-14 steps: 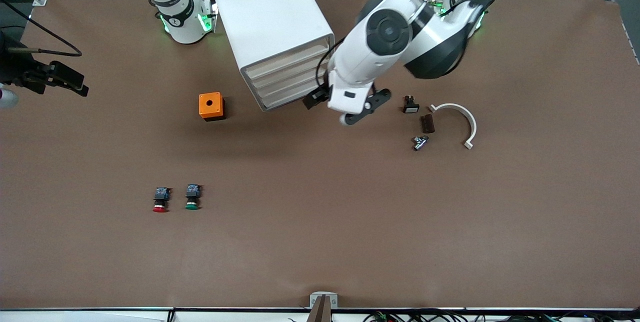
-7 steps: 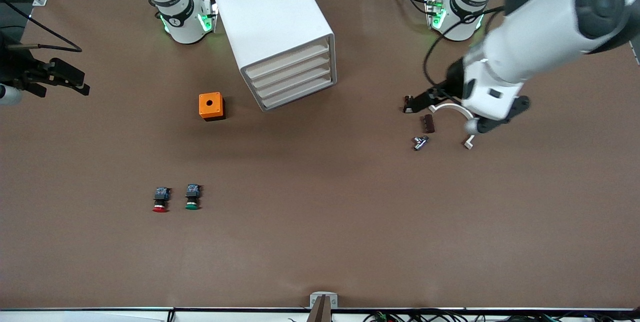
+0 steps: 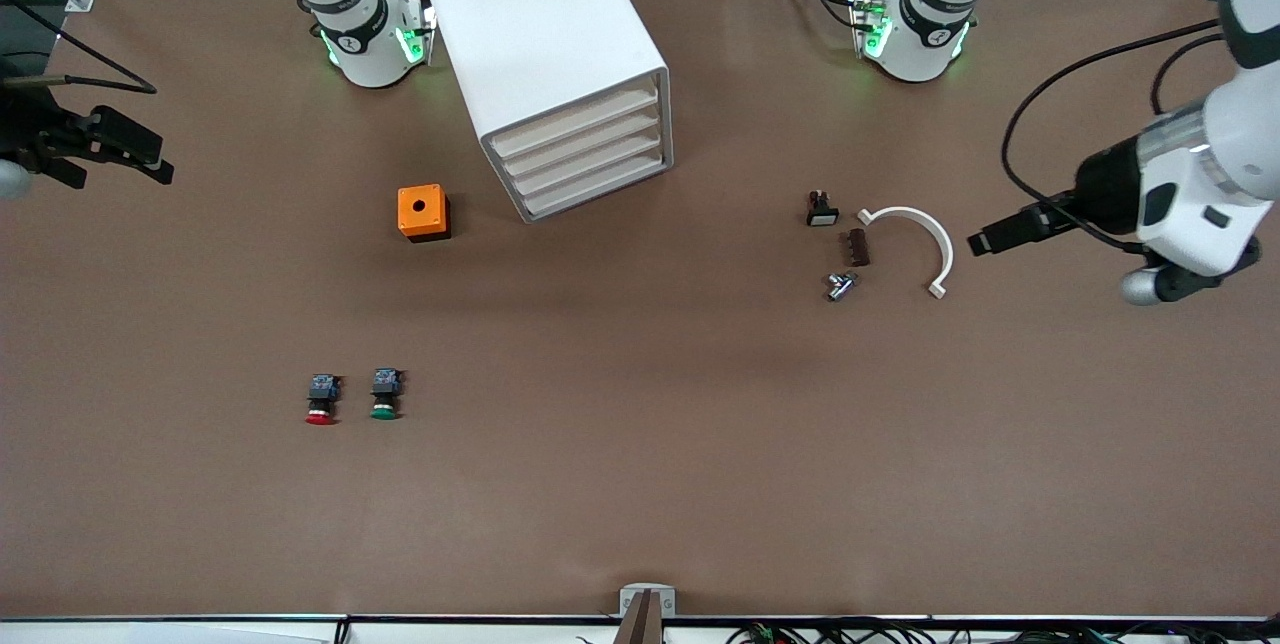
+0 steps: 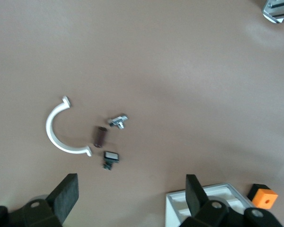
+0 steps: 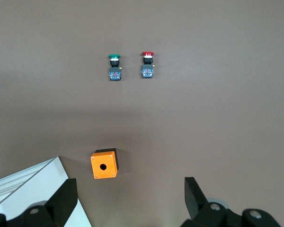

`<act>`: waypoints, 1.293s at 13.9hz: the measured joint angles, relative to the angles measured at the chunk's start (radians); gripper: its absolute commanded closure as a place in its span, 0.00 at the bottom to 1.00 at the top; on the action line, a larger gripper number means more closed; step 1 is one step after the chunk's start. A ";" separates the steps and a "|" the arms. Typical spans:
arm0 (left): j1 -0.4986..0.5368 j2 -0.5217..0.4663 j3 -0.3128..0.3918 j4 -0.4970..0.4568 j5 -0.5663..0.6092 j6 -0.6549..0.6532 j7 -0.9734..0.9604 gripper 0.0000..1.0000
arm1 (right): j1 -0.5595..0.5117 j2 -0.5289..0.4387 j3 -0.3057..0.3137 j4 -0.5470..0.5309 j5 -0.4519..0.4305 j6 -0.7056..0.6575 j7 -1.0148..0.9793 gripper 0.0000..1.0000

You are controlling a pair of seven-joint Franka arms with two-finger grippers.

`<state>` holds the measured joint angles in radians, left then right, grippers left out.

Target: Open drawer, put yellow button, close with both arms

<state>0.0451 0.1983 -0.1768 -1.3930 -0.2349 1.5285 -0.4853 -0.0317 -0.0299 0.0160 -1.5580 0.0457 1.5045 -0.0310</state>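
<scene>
The white cabinet (image 3: pixel 545 44) stands near the robots' bases. Its top drawer (image 3: pixel 578 118) is shut, like the three below it. The yellow button shows in all three views. My left gripper (image 3: pixel 1172 282) hangs open and empty over the bare table at the left arm's end; in the left wrist view (image 4: pixel 130 195) its black fingers are spread wide. My right gripper (image 5: pixel 130 198) is open and empty, high over the right arm's end of the table; its hand (image 3: pixel 60 139) is partly cut off in the front view.
A red-capped button (image 3: pixel 320 402) and a green-capped one (image 3: pixel 384 396) lie side by side nearer the front camera. The yellow button (image 3: pixel 422 212) sits beside the cabinet. A white arc (image 3: pixel 925 239), brown cylinder (image 3: pixel 855 247), metal piece (image 3: pixel 840 284) and small black part (image 3: pixel 821 210) lie toward the left arm's end.
My left arm has swung away from in front of the cabinet, over the small parts, to its own end of the table. My right arm has barely moved.
</scene>
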 measured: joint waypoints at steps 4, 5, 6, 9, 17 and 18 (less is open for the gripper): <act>0.009 -0.001 -0.004 -0.010 0.067 -0.001 0.036 0.01 | 0.000 -0.001 0.000 0.000 0.000 0.014 -0.001 0.00; 0.007 -0.001 -0.004 -0.011 0.073 -0.001 0.047 0.01 | 0.000 -0.001 0.000 0.000 0.000 0.015 -0.001 0.00; 0.004 -0.001 0.002 -0.014 0.078 -0.001 0.070 0.01 | 0.000 -0.001 0.000 0.000 0.000 0.016 -0.001 0.00; -0.048 0.000 0.083 -0.031 0.082 -0.002 0.126 0.01 | 0.000 -0.001 0.000 0.000 0.000 0.017 -0.002 0.00; -0.085 0.000 0.130 -0.091 0.152 0.052 0.177 0.01 | 0.000 -0.001 0.001 -0.001 0.000 0.017 -0.004 0.00; -0.085 0.000 0.130 -0.107 0.153 0.070 0.183 0.01 | 0.000 -0.001 0.001 -0.001 0.000 0.018 -0.004 0.00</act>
<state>-0.0401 0.1982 -0.0468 -1.4997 -0.0815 1.5983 -0.3021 -0.0316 -0.0306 0.0169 -1.5589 0.0455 1.5222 -0.0353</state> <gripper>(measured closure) 0.004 0.000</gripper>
